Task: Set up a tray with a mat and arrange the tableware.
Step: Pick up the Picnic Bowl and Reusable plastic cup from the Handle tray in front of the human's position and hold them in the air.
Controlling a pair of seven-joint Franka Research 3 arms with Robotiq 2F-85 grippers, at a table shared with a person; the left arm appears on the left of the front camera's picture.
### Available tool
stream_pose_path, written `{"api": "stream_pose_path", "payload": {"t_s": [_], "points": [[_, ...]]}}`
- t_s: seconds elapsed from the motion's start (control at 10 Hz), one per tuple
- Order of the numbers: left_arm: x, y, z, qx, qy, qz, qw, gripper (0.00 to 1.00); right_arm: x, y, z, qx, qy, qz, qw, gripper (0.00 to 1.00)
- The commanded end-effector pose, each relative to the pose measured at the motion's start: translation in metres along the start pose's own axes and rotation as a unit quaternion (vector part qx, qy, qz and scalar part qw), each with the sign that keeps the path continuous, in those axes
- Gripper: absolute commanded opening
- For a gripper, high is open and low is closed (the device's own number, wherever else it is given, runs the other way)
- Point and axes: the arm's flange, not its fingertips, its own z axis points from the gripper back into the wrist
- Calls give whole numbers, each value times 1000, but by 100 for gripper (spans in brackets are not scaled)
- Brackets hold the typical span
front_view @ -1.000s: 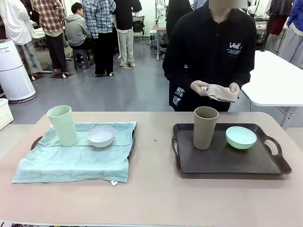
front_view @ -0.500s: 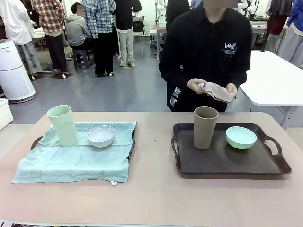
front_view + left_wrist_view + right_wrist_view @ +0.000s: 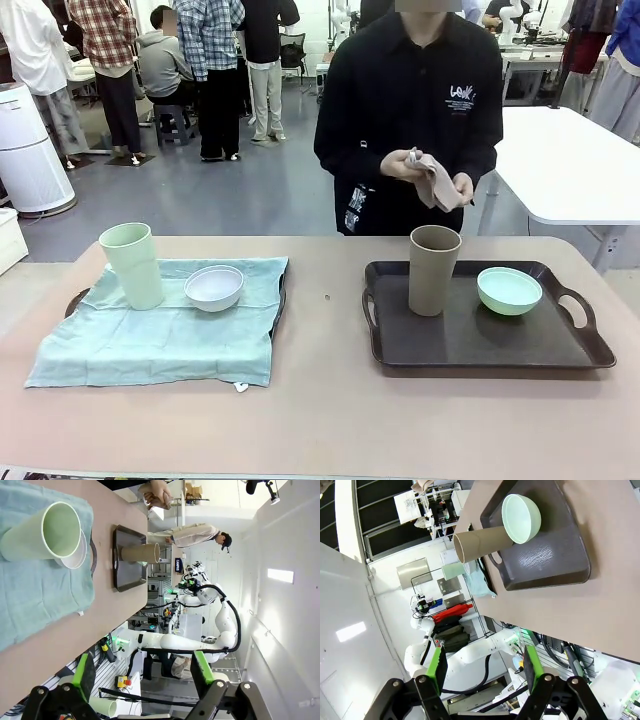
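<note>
Your left gripper (image 3: 142, 669) and right gripper (image 3: 484, 666) sit clear of the table (image 3: 330, 420), jaws spread wide, nothing in them. Pale green cup (image 3: 132, 264) and white bowl (image 3: 214, 287) are on the teal mat (image 3: 160, 340), probably with a tray underneath. Brown cup (image 3: 434, 269) and mint bowl (image 3: 509, 290) stand apart on the bare dark tray (image 3: 470, 345). The person's hands (image 3: 405, 166) hold a taupe cloth (image 3: 437, 183) across the table. People stand behind.

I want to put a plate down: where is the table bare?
Bare: the table strip between the green mat and the dark tray, and the tray's near half. Crowded: the tray's far half, with brown cup and mint bowl.
</note>
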Motion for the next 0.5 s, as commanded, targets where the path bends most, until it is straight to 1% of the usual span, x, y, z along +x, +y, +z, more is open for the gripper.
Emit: {"api": "stream_pose_path", "payload": {"t_s": [0.0, 0.1, 0.2, 0.3, 0.4], "points": [[-2, -2, -1, -3, -11, -5, 1000, 100, -2, 0, -4, 5, -11, 0, 1000, 81], [-2, -2, -1, -3, -11, -5, 1000, 100, -2, 0, -4, 5, -11, 0, 1000, 81], [0, 0, 0, 0, 0, 0, 1000, 100, 0, 0, 0, 0, 0, 0, 1000, 81], [12, -30, -31, 36, 36, -36, 998, 100, 4, 26, -4, -55, -21, 31, 998, 81], [27, -64, -68, 120, 38, -89, 988, 100, 9, 60, -14, -108, -51, 48, 992, 81]]}}
